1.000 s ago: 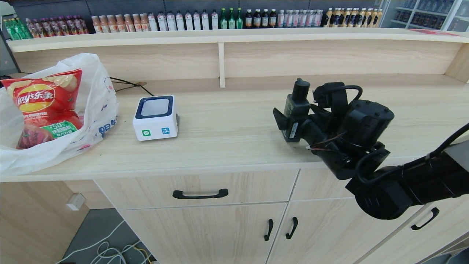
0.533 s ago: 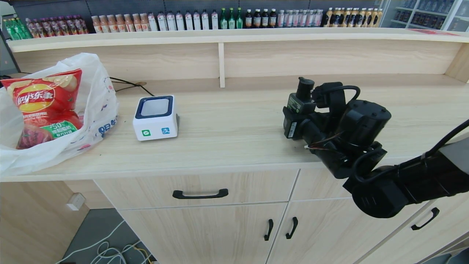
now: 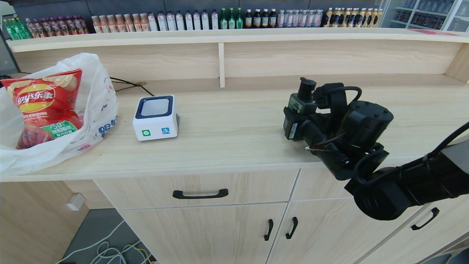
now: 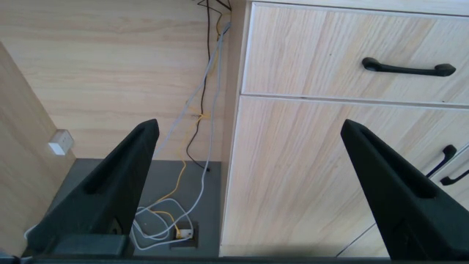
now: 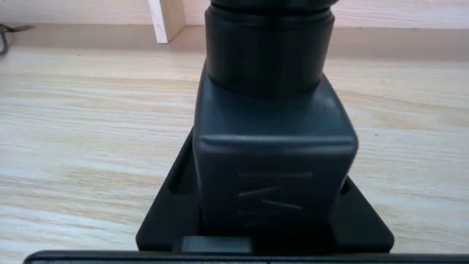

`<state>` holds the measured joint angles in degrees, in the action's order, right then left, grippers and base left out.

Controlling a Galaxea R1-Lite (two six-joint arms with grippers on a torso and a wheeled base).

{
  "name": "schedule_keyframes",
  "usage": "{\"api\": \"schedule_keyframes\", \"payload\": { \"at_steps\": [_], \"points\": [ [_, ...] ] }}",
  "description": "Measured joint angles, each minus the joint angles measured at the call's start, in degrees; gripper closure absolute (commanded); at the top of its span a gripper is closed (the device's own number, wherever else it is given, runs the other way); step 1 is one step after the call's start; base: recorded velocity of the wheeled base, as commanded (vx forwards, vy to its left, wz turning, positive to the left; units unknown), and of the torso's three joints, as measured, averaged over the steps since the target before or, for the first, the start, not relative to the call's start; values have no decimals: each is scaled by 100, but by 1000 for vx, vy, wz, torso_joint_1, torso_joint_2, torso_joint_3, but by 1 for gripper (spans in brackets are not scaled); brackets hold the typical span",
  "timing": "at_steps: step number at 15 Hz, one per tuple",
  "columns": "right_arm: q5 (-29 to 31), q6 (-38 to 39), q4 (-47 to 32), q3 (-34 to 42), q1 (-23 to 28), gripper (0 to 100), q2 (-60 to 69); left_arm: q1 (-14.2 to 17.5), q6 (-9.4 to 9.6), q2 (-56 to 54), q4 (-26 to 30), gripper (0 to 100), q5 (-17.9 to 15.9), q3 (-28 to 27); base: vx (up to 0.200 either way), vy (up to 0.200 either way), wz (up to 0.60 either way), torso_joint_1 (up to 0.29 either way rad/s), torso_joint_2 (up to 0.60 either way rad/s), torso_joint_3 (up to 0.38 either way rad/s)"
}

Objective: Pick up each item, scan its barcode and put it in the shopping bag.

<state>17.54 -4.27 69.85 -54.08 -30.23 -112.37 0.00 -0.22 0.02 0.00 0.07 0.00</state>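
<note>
My right gripper (image 3: 294, 123) is shut on a dark square bottle (image 3: 297, 105) with a round black cap, holding it just above the right half of the wooden counter (image 3: 234, 146). In the right wrist view the bottle (image 5: 272, 147) stands upright between the gripper (image 5: 267, 231) jaws. The white scanner (image 3: 156, 117) with a blue-rimmed window sits left of centre. At the far left lies the white shopping bag (image 3: 97, 106) with a red chips packet (image 3: 44, 106) inside. My left gripper (image 4: 249, 128) hangs open below counter height, beside the cabinet front.
A raised back ledge with a divider (image 3: 221, 64) runs behind the counter, with rows of drinks bottles (image 3: 234, 18) beyond. Black cables (image 3: 128, 85) trail behind the scanner. Drawers and doors with black handles (image 3: 200, 193) sit under the counter; loose cables (image 4: 172, 220) lie on the floor.
The right gripper has closed on the bottle, so the finger seen at its left a second ago is now out of sight. Scanner and bag are unmoved.
</note>
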Motion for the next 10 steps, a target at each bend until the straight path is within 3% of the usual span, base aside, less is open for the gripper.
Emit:
{"api": "schedule_keyframes", "payload": {
  "at_steps": [10],
  "points": [
    [-60, 20, 282, 885, -345, 100, 874, 0, -2, 0, 0, 0, 0, 0, 0, 0, 0, 0, 0, 0]
  ]
}}
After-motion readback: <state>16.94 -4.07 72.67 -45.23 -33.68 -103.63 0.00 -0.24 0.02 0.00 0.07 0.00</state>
